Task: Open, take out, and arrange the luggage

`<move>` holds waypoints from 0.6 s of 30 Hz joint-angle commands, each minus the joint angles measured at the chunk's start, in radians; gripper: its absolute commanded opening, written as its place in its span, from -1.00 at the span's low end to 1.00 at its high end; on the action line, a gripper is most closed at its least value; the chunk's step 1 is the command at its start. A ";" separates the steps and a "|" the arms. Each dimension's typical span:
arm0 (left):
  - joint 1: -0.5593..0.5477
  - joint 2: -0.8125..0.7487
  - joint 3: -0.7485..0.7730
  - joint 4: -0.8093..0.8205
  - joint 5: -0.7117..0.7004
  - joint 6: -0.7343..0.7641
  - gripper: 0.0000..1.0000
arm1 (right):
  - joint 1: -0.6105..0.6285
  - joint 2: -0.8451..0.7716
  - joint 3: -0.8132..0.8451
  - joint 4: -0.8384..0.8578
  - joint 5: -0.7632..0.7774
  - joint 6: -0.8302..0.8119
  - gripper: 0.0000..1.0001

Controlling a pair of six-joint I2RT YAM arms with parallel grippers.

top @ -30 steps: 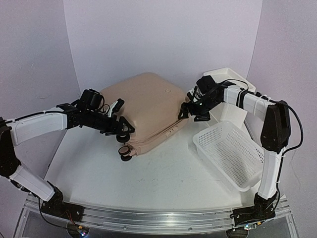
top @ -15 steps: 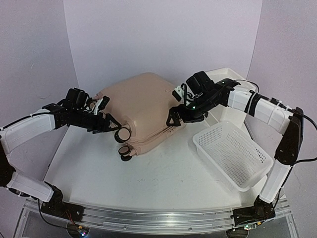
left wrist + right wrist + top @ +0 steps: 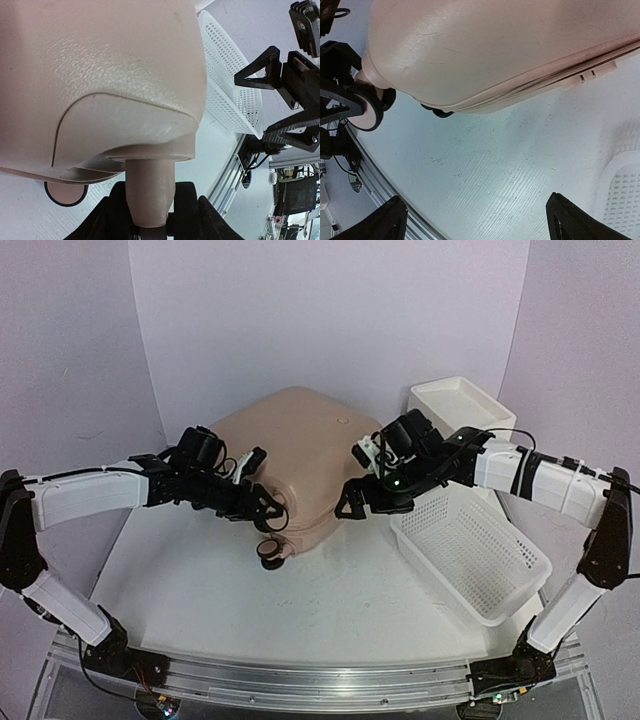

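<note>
Now left tool [image 3: 267,516] pinches the luggage [image 3: 300,445] caster [image 3: 150,192] (near corner); right tool [image 3: 350,498] spread wide.

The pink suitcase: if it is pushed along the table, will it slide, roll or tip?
The pink hard-shell suitcase lies on its broad side, so it probably will not tip. Its caster wheels stick out from one end, not underneath, so it should slide rather than roll. It looks rigid.

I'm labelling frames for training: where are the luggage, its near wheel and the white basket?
luggage [image 3: 300,440], top view, upper shell.
wheel [image 3: 270,552], top view, its round face.
white basket [image 3: 440,572], top view, near side wall.
</note>
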 commanded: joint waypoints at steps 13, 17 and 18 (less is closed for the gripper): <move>-0.201 -0.023 0.019 0.101 -0.140 0.028 0.55 | 0.165 -0.054 -0.041 0.074 0.272 -0.012 0.96; -0.142 -0.219 -0.126 0.092 -0.204 0.056 0.72 | 0.230 -0.032 -0.013 0.055 0.358 0.007 0.96; -0.116 -0.273 -0.160 0.085 -0.220 0.051 0.75 | 0.249 -0.022 0.002 0.048 0.374 0.005 0.96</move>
